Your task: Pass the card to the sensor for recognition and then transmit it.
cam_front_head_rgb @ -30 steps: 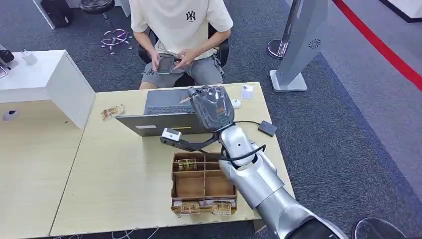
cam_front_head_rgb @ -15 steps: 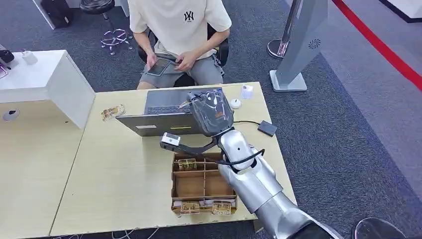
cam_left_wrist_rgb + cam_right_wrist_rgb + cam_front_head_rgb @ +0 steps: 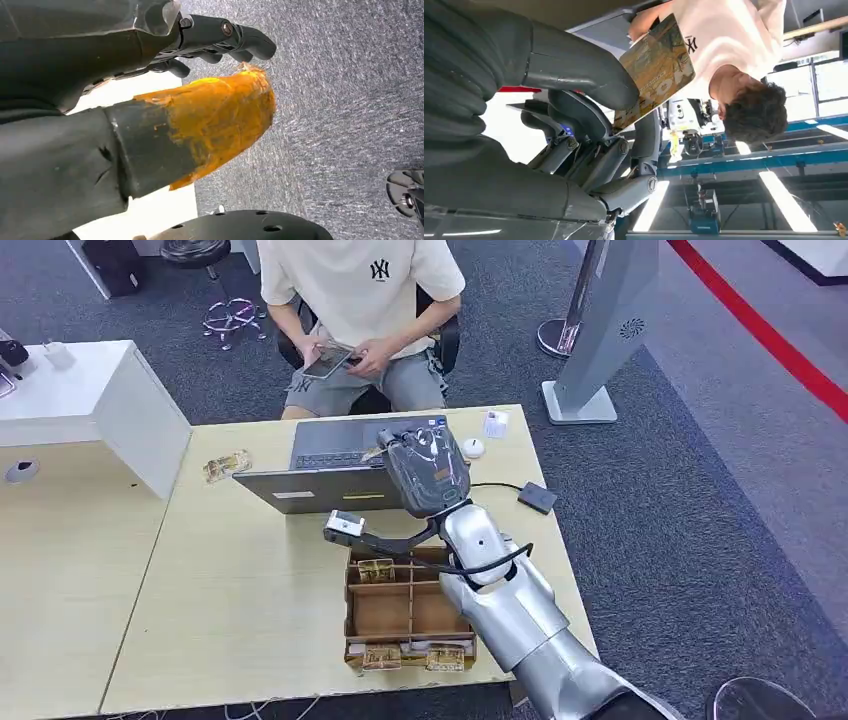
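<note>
over the laptop [image 3: 335,458], one card [image 3: 657,70]

An interlocking NY logo is showing in dark print on the chest of the person's cream T-shirt [image 3: 362,280] in the head view, and it is appearing again, turned on its side, on the same shirt in the right wrist view. The card [image 3: 656,70] pinched in the right hand [image 3: 574,130] is bearing printed artwork with lettering too blurred to read
</note>
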`<state>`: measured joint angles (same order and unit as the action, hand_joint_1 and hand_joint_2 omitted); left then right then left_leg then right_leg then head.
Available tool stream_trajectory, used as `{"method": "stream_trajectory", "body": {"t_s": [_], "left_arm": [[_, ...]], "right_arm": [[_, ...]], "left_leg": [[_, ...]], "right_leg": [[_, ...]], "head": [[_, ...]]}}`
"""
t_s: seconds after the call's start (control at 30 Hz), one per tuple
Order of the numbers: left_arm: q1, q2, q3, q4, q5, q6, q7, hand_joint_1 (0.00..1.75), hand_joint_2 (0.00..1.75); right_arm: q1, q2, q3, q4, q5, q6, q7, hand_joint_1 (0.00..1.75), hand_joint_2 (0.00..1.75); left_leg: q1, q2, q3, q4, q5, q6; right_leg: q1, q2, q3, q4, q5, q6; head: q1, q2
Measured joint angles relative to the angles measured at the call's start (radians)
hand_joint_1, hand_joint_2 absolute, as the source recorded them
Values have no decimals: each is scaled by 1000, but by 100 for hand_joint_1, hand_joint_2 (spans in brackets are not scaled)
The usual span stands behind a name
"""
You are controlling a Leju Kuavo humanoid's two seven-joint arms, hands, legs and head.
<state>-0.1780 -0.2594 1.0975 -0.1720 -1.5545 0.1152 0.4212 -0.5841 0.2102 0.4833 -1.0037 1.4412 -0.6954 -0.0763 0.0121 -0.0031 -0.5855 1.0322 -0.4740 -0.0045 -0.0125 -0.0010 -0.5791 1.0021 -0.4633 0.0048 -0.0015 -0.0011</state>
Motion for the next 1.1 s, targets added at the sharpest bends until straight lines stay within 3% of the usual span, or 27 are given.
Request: {"method": "stream_trajectory", "body": {"t_s": [1.1], "left_arm": [[1, 1, 0, 0, 0, 1, 0, 0, 0]], "right_arm": [[4, 0, -3, 0, 19, 0, 0, 175, 175]], "left_leg": [[0, 0, 0, 0, 0, 0]], "right_leg": [[0, 0, 0, 0, 0, 0]], "head": [[0, 0]]}}
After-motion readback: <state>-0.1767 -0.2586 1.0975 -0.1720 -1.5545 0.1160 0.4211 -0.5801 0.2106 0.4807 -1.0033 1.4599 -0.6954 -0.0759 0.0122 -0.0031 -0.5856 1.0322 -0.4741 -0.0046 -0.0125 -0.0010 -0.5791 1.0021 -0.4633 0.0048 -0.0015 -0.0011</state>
